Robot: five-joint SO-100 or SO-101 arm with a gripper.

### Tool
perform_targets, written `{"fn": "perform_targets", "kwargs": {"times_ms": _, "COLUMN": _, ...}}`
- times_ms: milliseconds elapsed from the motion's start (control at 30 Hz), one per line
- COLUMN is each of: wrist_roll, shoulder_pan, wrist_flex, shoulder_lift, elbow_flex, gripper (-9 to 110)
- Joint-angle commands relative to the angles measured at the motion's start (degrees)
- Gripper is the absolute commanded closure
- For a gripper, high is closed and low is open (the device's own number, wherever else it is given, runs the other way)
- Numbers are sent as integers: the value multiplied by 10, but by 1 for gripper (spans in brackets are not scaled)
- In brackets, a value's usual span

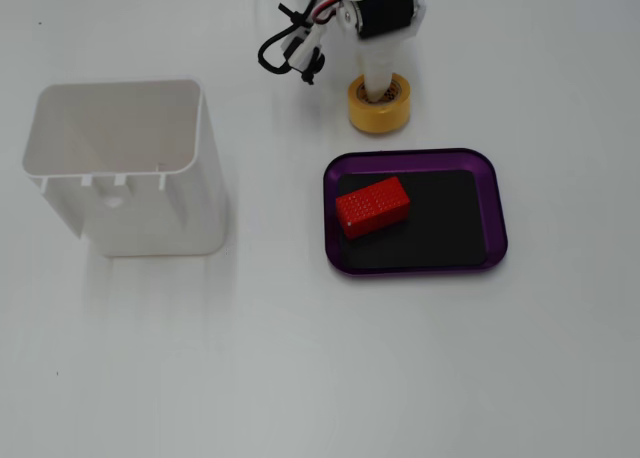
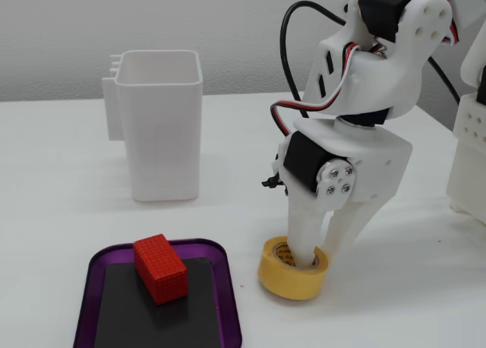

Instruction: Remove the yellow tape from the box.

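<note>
The yellow tape [image 1: 378,118] rests on the white table just beyond the far rim of the box [image 1: 415,155], outside it. In a fixed view the tape [image 2: 285,279] lies right of the purple-rimmed box [image 2: 228,302]. My gripper [image 2: 323,255] points down at a slant onto the roll. One finger [image 2: 304,242] is inside the cardboard core and the other is against the outer wall, so the jaws clamp the roll's wall. In a fixed view from above the gripper [image 1: 380,86] covers the core.
A red rectangular block [image 1: 372,206] lies in the left part of the box, also in a fixed view [image 2: 160,268]. A tall white plastic container [image 1: 125,168] stands on the table left of the box, also in a fixed view [image 2: 163,128].
</note>
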Motion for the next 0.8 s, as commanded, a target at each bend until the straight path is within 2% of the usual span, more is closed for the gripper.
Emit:
{"fn": "perform_targets", "kwargs": {"times_ms": 0, "wrist_roll": -1, "shoulder_pan": 5, "wrist_flex": 11, "shoulder_lift": 23, "elbow_flex": -4, "gripper": 97}}
{"fn": "perform_targets", "kwargs": {"times_ms": 300, "wrist_roll": -1, "shoulder_pan": 4, "wrist_flex": 99, "shoulder_lift": 90, "elbow_flex": -30, "gripper": 81}}
{"fn": "perform_targets", "kwargs": {"times_ms": 633, "wrist_roll": -2, "shoulder_pan": 8, "wrist_flex": 231, "shoulder_lift": 364, "elbow_flex": -39, "gripper": 80}}
{"fn": "perform_targets", "kwargs": {"times_ms": 767, "wrist_roll": 1, "shoulder_pan": 58, "wrist_flex": 242, "shoulder_lift": 497, "elbow_flex": 25, "gripper": 80}}
